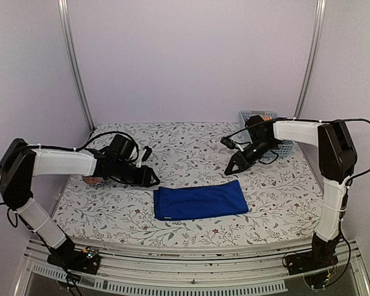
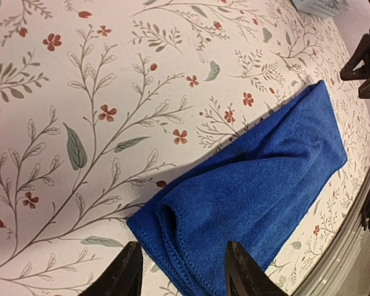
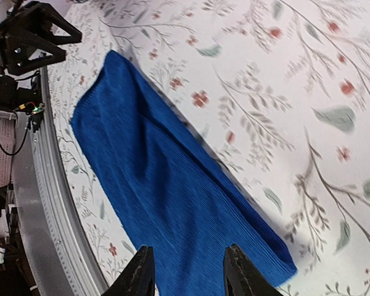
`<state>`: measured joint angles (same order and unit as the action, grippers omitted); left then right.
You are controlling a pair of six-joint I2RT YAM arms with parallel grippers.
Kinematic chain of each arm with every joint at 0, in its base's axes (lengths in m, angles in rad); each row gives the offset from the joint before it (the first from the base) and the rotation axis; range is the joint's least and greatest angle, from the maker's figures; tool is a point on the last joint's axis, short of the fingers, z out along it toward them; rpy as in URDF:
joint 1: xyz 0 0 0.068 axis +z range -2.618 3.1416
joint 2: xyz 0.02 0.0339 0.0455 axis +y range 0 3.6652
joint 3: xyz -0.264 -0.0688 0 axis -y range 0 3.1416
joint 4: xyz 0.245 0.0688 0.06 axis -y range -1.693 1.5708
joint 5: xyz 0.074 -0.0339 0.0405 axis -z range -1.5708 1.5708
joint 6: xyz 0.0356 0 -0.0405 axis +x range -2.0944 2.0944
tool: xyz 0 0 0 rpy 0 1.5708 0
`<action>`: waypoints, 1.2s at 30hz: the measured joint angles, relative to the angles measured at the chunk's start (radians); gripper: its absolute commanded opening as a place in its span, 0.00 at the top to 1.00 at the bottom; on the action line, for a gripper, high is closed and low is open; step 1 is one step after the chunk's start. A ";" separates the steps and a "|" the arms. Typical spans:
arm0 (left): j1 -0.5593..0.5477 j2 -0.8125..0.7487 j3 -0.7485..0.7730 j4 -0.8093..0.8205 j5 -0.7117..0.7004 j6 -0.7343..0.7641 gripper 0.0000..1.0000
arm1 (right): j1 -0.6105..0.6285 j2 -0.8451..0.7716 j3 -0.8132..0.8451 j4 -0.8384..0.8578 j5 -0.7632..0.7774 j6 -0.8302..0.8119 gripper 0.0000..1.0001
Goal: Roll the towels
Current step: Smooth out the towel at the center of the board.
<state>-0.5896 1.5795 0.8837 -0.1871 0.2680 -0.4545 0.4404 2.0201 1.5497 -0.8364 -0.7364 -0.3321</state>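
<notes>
The left claw [image 1: 153, 180] and right claw [image 1: 232, 169] hang open and empty, one near each end of the blue towel [image 1: 200, 200]. It lies flat and unrolled on the flowered surface [image 1: 265, 209], and the claws seem poised to take its ends.

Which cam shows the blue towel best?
Top external: the whole blue towel is in frame, lying flat. Left wrist cuts off its near corner at the frame bottom; right wrist shows most of it, with the bottom edge cropped.

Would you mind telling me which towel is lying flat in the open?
The blue towel, spread flat at the front; the reddish basket only peeks out from under the left arm.
</notes>
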 measured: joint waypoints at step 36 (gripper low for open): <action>0.078 0.303 0.166 0.014 0.222 0.121 0.76 | -0.112 -0.023 -0.210 0.127 0.030 -0.103 0.68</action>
<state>-0.5114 1.8828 1.0496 -0.1734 0.4900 -0.3332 0.3283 1.9976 1.3396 -0.7097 -0.7063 -0.4355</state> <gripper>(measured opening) 0.226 0.322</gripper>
